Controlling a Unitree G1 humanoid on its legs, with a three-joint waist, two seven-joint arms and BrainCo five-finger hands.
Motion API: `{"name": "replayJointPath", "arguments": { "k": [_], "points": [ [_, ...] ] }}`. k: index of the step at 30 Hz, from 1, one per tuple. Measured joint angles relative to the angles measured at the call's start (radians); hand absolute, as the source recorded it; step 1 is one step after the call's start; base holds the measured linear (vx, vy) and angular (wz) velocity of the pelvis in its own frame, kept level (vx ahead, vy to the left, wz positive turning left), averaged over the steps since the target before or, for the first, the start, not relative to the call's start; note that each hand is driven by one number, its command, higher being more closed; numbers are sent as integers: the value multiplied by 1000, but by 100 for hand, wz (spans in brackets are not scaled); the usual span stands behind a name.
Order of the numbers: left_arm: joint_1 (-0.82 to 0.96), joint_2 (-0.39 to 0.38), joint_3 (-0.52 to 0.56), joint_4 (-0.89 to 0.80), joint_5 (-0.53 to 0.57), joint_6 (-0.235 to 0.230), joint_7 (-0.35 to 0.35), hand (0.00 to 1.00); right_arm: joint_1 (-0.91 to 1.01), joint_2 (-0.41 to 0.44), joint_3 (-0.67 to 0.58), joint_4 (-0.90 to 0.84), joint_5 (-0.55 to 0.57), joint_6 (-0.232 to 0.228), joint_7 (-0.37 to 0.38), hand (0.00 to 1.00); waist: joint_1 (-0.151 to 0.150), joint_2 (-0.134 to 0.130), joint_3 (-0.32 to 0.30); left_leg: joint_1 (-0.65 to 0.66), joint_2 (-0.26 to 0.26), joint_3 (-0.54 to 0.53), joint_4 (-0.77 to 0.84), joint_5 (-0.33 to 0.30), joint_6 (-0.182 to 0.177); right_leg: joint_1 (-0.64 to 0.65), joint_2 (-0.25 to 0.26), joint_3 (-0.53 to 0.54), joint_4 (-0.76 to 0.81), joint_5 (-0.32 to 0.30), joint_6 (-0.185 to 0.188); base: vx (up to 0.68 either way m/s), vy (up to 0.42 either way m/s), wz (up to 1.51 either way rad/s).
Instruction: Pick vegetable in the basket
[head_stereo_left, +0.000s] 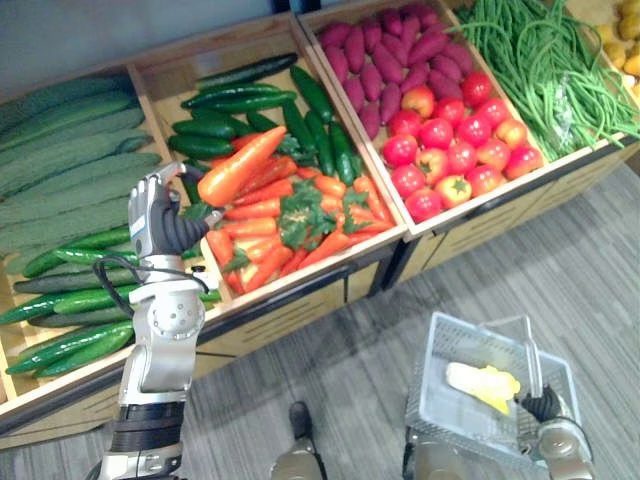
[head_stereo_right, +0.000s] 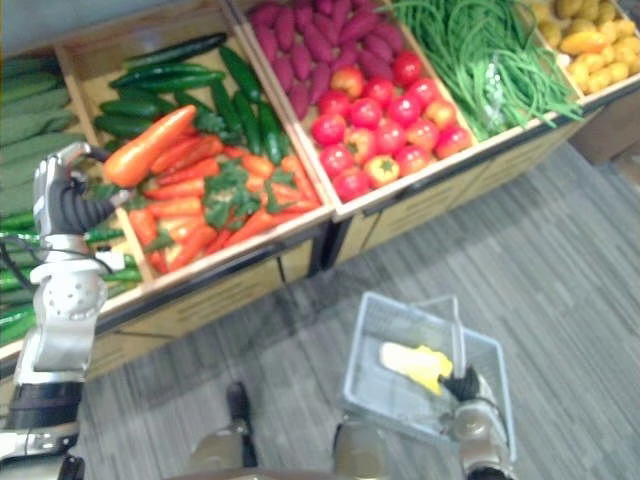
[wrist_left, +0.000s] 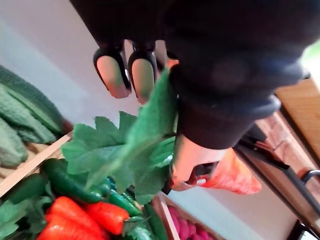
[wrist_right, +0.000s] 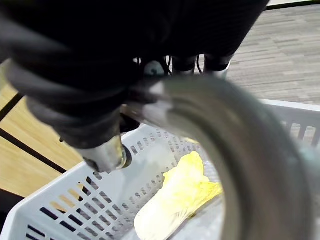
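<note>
Gripping carrot (head_stereo_left: 238, 165) w/ left hand (head_stereo_left: 152, 222), fingers curled round it, above veg crate (head_stereo_left: 300, 283). Right hand (head_stereo_left: 545, 405) fingers wrapped on handle (wrist_right: 225, 130) of basket (head_stereo_left: 450, 340); yellow veg (head_stereo_left: 480, 384) inside.

No lettering, label, brand or number legible anywhere, neither on the wooden crates (head_stereo_left: 290, 312) nor on the basket (head_stereo_left: 440, 392).
</note>
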Motion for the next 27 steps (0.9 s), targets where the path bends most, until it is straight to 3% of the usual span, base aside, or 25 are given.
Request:
{"name": "replayJointPath", "arguments": {
  "k": [7,16,27],
  "points": [
    [18,15,-19,-37,-1,-32,-34,100,6,-84,39,-104,-15,-1,32,100,-3,17,-46,43,-1,12,-6,0,0,40,1,9,-19,10,3,-11,9,-5],
    [38,68,-28,-75,-39,-48,-80,100,8,-129,87,-174,-29,-20,74,100,-4,23,-78,68,-2,23,-9,0,0,69,2,16,-46,29,4,-14,0,-3],
    [38,134,-181,-171,-115,-125,-166,100,24,-190,166,-244,-30,-39,143,100,-23,26,-133,99,-6,31,-19,0,0,96,1,22,-59,35,3,-2,-1,-1]
  ]
}}
